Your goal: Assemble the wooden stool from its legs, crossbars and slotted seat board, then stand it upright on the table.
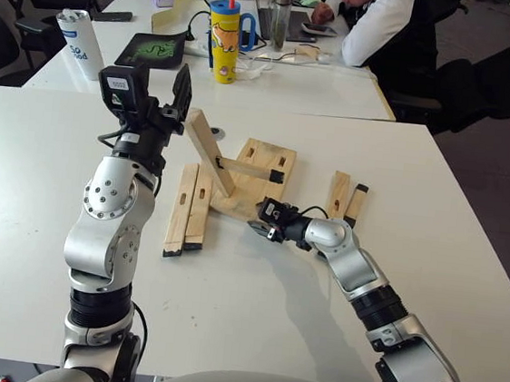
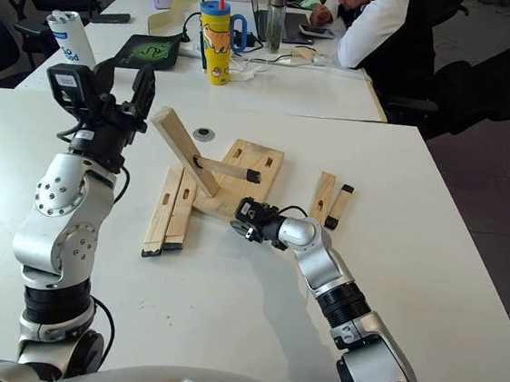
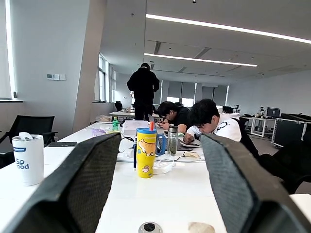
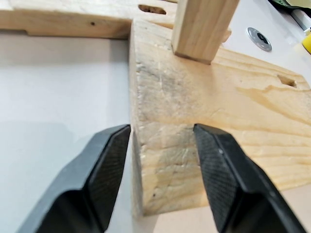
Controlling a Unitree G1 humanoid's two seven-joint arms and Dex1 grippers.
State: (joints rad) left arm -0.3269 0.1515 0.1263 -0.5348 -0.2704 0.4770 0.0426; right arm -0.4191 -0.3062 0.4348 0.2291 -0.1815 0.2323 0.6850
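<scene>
The slotted seat board (image 1: 260, 184) lies flat on the white table (image 1: 37, 177). One leg (image 1: 208, 149) stands tilted in it, with a crossbar (image 1: 250, 169) sticking out from the leg above the board. Two more legs (image 1: 188, 209) lie side by side to its left, and another leg and a short bar (image 1: 346, 196) lie to its right. My right gripper (image 4: 161, 131) is open at table height, its fingers (image 4: 104, 170) straddling the board's near corner. My left gripper (image 1: 162, 90) is raised beside the standing leg's top, open and holding nothing.
A round metal grommet (image 1: 218, 135) sits in the table behind the board. The adjoining table behind holds a yellow cup (image 1: 222, 40), a white tumbler (image 1: 81, 43), a dark pad (image 1: 154, 51) and a bottle (image 1: 281, 17). A person sits there.
</scene>
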